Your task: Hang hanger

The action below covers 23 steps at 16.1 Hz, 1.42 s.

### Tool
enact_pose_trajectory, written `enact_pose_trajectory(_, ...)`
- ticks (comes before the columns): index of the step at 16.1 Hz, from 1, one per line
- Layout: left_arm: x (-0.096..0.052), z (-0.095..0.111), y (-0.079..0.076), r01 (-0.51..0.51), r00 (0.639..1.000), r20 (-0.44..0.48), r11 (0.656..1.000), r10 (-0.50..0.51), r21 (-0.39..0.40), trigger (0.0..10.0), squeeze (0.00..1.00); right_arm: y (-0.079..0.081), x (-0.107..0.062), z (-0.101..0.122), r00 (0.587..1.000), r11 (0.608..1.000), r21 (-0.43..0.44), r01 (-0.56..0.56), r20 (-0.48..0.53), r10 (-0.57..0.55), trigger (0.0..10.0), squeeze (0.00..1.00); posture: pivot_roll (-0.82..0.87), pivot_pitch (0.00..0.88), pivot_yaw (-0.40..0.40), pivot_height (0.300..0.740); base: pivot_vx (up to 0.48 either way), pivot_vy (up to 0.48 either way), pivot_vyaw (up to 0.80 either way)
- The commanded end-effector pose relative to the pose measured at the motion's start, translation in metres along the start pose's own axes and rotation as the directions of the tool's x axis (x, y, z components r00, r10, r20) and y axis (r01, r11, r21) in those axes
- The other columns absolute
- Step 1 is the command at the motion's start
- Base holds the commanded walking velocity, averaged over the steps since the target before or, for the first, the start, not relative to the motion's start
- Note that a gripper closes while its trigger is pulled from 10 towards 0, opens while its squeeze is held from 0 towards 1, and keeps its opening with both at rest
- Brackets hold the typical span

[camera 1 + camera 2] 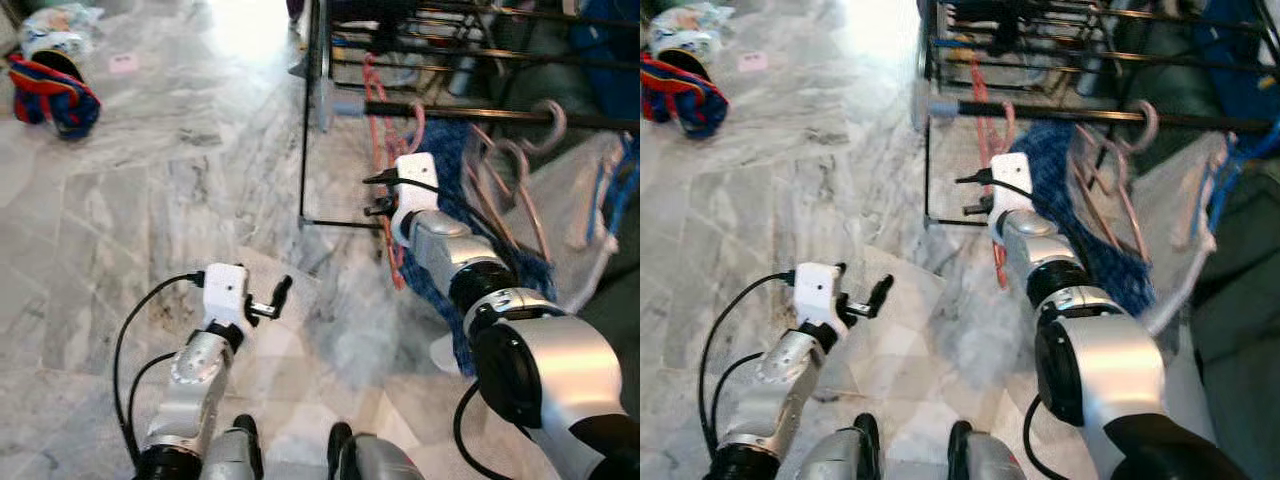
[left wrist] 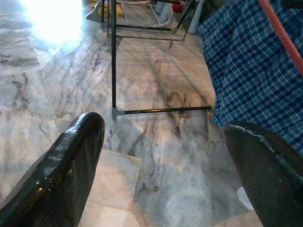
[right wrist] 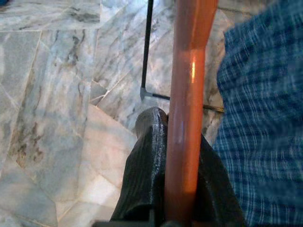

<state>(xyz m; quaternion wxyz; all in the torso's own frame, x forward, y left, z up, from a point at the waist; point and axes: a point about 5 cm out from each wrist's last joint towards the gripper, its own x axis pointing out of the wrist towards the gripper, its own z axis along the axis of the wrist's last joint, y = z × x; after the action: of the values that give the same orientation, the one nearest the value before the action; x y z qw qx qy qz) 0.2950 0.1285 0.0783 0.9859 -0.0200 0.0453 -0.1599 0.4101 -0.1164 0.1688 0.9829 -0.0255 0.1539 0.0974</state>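
An orange-red hanger (image 1: 381, 140) hangs down from the black rack bar (image 1: 470, 113), its hook by the bar. My right gripper (image 1: 378, 205) is shut on the hanger's lower part, beside a blue checked cloth (image 1: 470, 200). In the right wrist view the orange bar of the hanger (image 3: 187, 104) runs between my black fingers (image 3: 147, 179). My left gripper (image 1: 272, 298) stands open, low over the marble floor, with nothing between its fingers (image 2: 66, 165).
The black drying rack (image 1: 420, 50) stands ahead with a thin leg and floor bar (image 1: 340, 222). Pale hangers (image 1: 520, 170) hang on the rack at right. A red and blue bundle (image 1: 55, 95) lies far left on the floor.
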Motion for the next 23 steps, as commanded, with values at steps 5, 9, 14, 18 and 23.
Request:
enact_pose_trajectory(5, 0.0, 0.001, 0.007, -0.015, 1.0, 0.0, 1.0, 0.015, 0.001, 10.0, 0.0, -0.001, -0.004, -0.033, 1.0, 1.0, -0.027, -0.014, 0.013, 0.014, 10.0, 0.0, 0.11, 0.24, -0.068, 0.74, 0.359, 0.0, 0.0)
enact_pose_trajectory(9, 0.005, 0.001, 0.005, 0.008, 1.0, -0.014, 1.0, -0.008, -0.004, 10.0, 0.0, -0.004, -0.013, -0.064, 1.0, 1.0, 0.007, 0.019, 0.005, -0.019, 10.0, 0.0, 0.07, 0.235, -0.041, 0.74, 0.083, 0.0, 0.0)
enact_pose_trajectory(14, 0.008, -0.001, 0.0, 0.035, 0.999, -0.023, 0.999, -0.035, -0.006, 10.0, 0.0, 0.002, -0.019, -0.069, 0.999, 0.998, 0.043, 0.04, 0.026, -0.041, 10.0, 0.0, 0.05, 0.235, -0.035, 0.74, 0.0, 0.0, 0.0)
enact_pose_trajectory(18, 0.01, -0.001, 0.0, 0.028, 0.999, -0.023, 1.0, -0.028, -0.006, 10.0, 0.0, 0.02, -0.018, -0.064, 1.0, 0.997, 0.075, -0.015, 0.012, 0.014, 10.0, 0.0, 0.06, 0.236, -0.039, 0.74, 0.0, 0.0, 0.0)
enact_pose_trajectory(23, 0.009, -0.002, 0.0, 0.018, 0.999, -0.026, 1.0, -0.018, -0.005, 10.0, 0.0, 0.046, -0.025, -0.061, 0.996, 0.978, 0.194, -0.081, -0.016, 0.086, 10.0, 0.0, 0.06, 0.243, -0.042, 0.74, 0.0, 0.0, 0.0)
